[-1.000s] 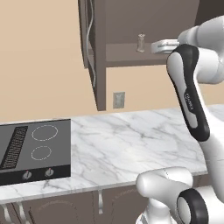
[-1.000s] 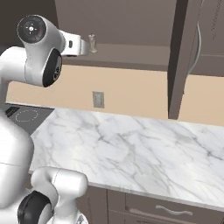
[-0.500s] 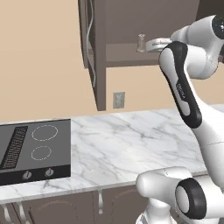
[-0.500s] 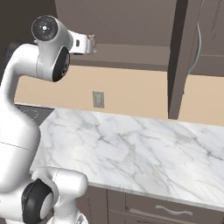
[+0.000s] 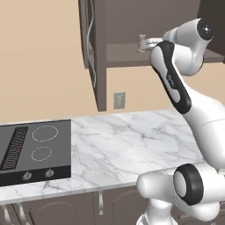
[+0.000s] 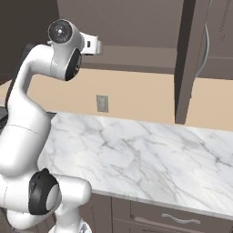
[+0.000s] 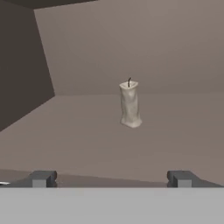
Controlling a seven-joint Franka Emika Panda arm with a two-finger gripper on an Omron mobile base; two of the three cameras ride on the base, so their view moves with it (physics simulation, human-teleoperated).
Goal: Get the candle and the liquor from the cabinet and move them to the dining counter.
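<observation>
The gripper (image 7: pixel 111 178), fingers spread wide and holding nothing, faces the upright candle (image 7: pixel 130 104) mid-shelf in the cabinet (image 5: pixel 99 57).

Arm raised high, hand (image 7: pixel 111 178) spread wide, empty.

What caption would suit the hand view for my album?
Open tool faces an upright candle standing alone on the cabinet shelf, not yet touching it.

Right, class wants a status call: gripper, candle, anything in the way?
Gripper open, at the cabinet shelf. Candle upright on the shelf ahead, untouched. Nothing between the fingertips and it.
</observation>
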